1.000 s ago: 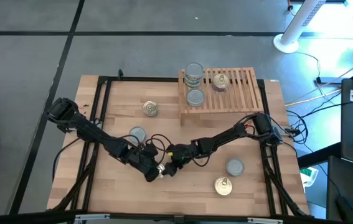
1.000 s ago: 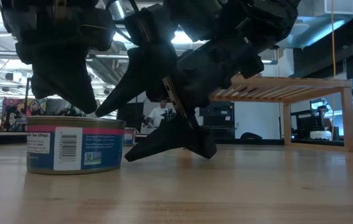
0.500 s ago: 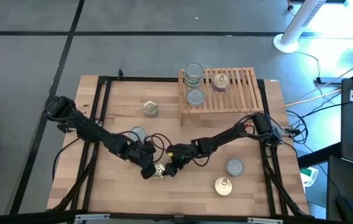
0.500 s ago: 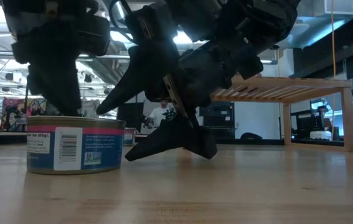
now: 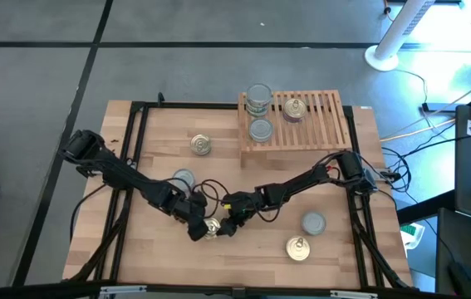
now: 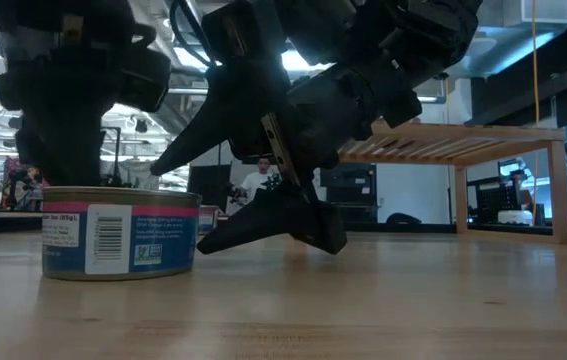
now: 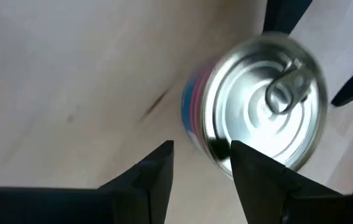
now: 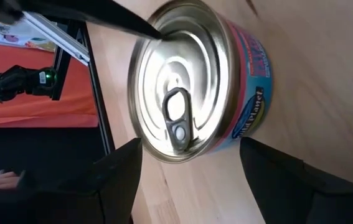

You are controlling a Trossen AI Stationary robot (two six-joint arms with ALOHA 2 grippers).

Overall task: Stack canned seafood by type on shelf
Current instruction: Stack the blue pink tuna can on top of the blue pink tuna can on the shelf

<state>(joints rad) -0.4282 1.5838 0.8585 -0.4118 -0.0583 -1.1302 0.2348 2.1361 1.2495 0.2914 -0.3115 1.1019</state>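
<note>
One can [image 5: 211, 226] with a gold pull-ring top and a blue-and-pink label stands on its base on the tabletop, between my two grippers. My left gripper [image 5: 199, 228] hangs over the can's left side, fingers pointing down with a narrow gap between them [image 7: 201, 149]. My right gripper [image 5: 225, 223] is at the can's right, low over the table and open wide [image 8: 190, 144]. In the low view its two fingers [image 6: 178, 208] spread toward the can [image 6: 121, 233] without touching it. The shelf [image 5: 318, 124] stands at the far edge. My left gripper comes at the can from above. One fingertip [image 8: 153, 34] lies over the top's rim [image 8: 164, 25] on the side away from my right gripper. I cannot tell whether it touches. The can stands flat on the table.
On the shelf are a stack of silver-topped cans [image 5: 258, 98], another silver-topped can [image 5: 261, 129] and a gold-topped can [image 5: 293, 109]. Loose on the table are a gold-topped can [image 5: 202, 144], a silver one [image 5: 183, 178], a silver one [image 5: 313, 223] and a gold one [image 5: 298, 247].
My left gripper has moved slightly toward the table's left. The can has stayed where it was. My right gripper has kept still and open.
</note>
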